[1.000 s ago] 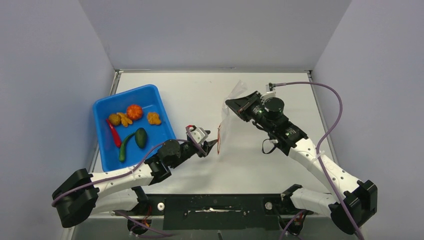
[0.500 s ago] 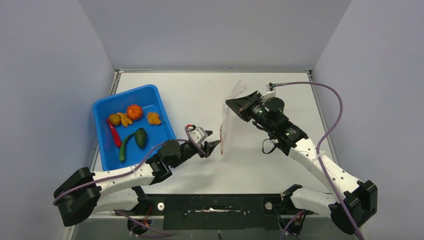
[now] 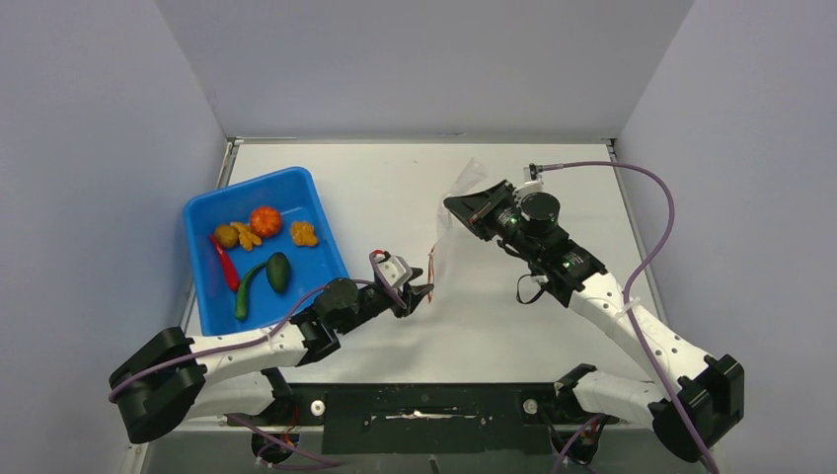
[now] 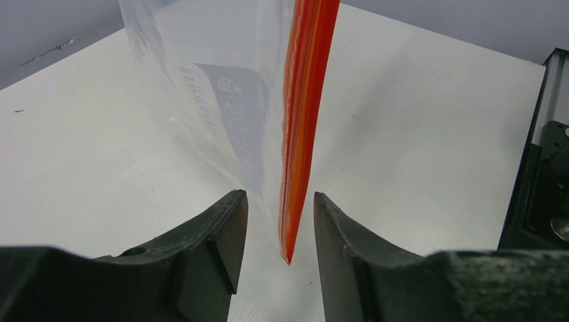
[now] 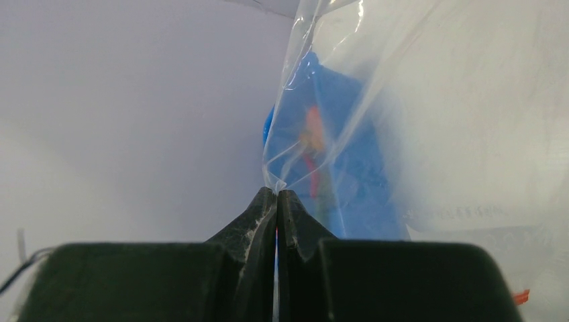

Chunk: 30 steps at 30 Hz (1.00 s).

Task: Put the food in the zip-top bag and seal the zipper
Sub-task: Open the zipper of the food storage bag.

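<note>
Left claw [image 4: 278,204] is open a little way, and the low end of the zipper [image 4: 305,100] hangs right in the gap between its two fingers. I cannot see either finger touching the strip, and it sits closer to one finger than the other. The red-orange strip is long and thin. It runs from that gap up and away from the left claw, toward the right claw [image 5: 276,194]. That right claw is pinched tight on an edge of the zip-top bag [image 4: 201,80] and holds the clear bag up over the desk [image 3: 375,188]. So the left arm is the nearer one to the loose end, and I think it only needs to squeeze to grab it. All the food [image 3: 265,219] lies in the blue tray [image 3: 296,179], well apart on the left. None is in the bag yet.
</note>
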Tool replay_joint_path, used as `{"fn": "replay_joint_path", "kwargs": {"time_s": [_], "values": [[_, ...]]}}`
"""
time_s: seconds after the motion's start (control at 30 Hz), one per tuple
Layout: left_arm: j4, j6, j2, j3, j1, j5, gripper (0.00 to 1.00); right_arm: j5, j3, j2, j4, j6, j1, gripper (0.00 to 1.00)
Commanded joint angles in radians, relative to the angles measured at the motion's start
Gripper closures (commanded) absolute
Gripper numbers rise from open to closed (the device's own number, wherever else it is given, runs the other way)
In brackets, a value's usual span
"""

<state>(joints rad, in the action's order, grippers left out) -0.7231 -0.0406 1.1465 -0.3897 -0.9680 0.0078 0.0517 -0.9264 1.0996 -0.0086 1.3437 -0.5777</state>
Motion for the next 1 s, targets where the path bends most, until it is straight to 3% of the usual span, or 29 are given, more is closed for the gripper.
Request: {"fn": "replay_joint_path", "kwargs": {"time_s": [0.0, 0.4, 0.8, 0.83, 0.87, 0.9, 0.97], "values": [[-0.056, 0.018, 0.000, -0.054, -0.005, -0.037, 0.63, -0.007, -0.036, 0.008, 0.057, -0.009, -0.005, 1.00], [-0.098, 0.024, -0.016, -0.027, -0.005, -0.086, 0.65, 0.000, -0.014, 0.023, 0.090, 0.006, -0.005, 1.00], [-0.190, 0.033, 0.075, -0.052, -0.005, -0.157, 0.66, 0.006, 0.007, 0.031, 0.101, 0.015, -0.006, 1.00], [-0.208, 0.035, 0.084, -0.051, -0.005, -0.164, 0.68, 0.005, 0.009, 0.035, 0.101, 0.010, -0.006, 1.00], [-0.226, 0.036, 0.089, -0.050, -0.005, -0.166, 0.77, 0.001, 0.011, 0.038, 0.096, -0.002, -0.005, 1.00], [-0.242, 0.036, 0.089, -0.049, -0.005, -0.162, 0.94, -0.005, 0.011, 0.040, 0.083, -0.011, -0.006, 1.00], [-0.253, 0.028, 0.081, -0.050, -0.005, -0.149, 1.00, -0.013, 0.017, 0.042, 0.068, -0.038, 0.000, 0.99]]}}
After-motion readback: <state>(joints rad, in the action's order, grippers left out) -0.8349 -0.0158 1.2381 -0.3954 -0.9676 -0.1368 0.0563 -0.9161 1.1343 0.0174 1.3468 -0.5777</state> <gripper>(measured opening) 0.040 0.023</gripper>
